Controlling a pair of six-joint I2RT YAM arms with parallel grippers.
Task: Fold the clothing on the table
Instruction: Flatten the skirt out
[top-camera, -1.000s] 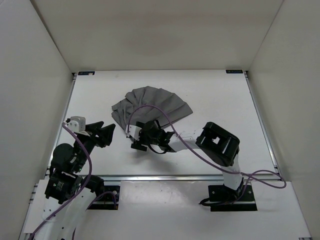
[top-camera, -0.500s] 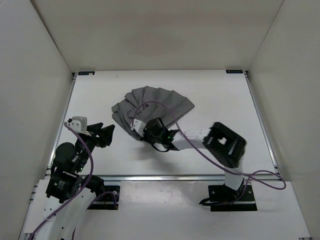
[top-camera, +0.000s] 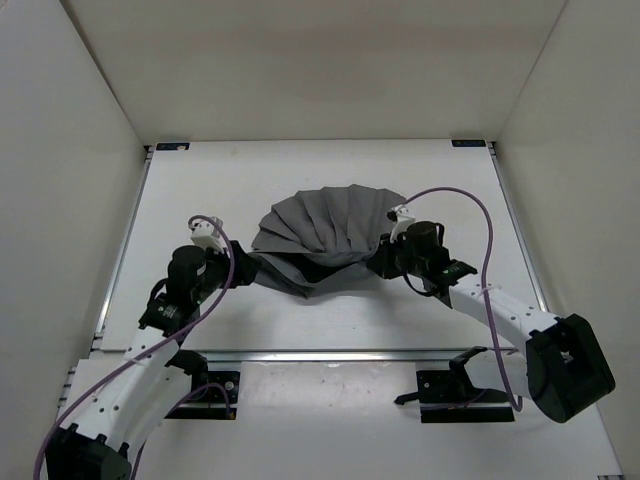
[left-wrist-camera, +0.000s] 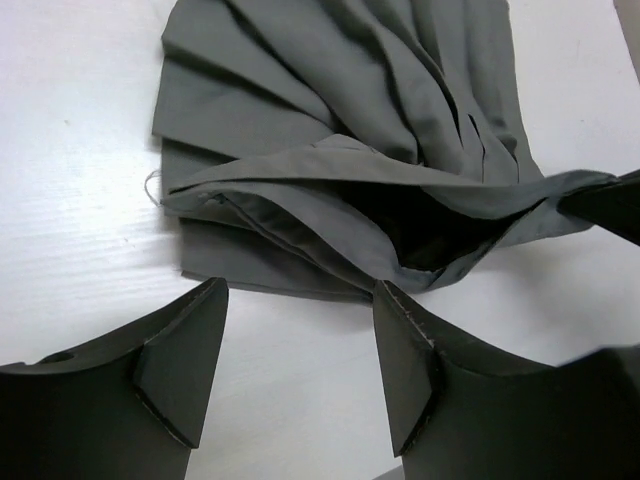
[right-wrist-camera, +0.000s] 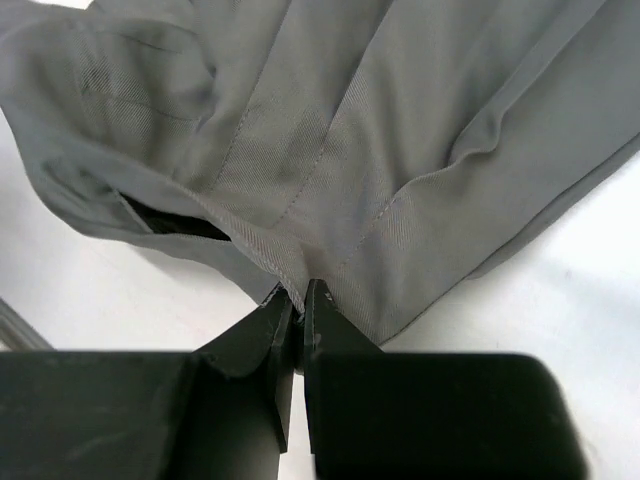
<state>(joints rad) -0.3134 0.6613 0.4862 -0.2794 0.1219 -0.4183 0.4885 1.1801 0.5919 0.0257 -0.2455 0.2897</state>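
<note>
The clothing (top-camera: 330, 225) is a dark grey pleated garment fanned out in the middle of the white table (top-camera: 200, 190). My right gripper (top-camera: 385, 262) is at its right end, shut on the stitched edge, which the right wrist view shows pinched between the jaws (right-wrist-camera: 300, 290) under the clothing (right-wrist-camera: 380, 130). My left gripper (top-camera: 238, 272) is at the garment's left end, open. In the left wrist view its fingers (left-wrist-camera: 300, 290) stand apart just short of the near hem, with only bare table between them. There the clothing (left-wrist-camera: 340, 120) gapes open along a lifted fold.
White walls close in the table on three sides, and thin metal rails (top-camera: 510, 230) run along its edges. A purple cable (top-camera: 470, 200) arcs over the right arm. Both arm bases sit at the near edge.
My right arm has swung from the garment's near left to its right end and shut on the edge there. The clothing has shifted slightly to the right. My left arm has reached forward to its left end.
</note>
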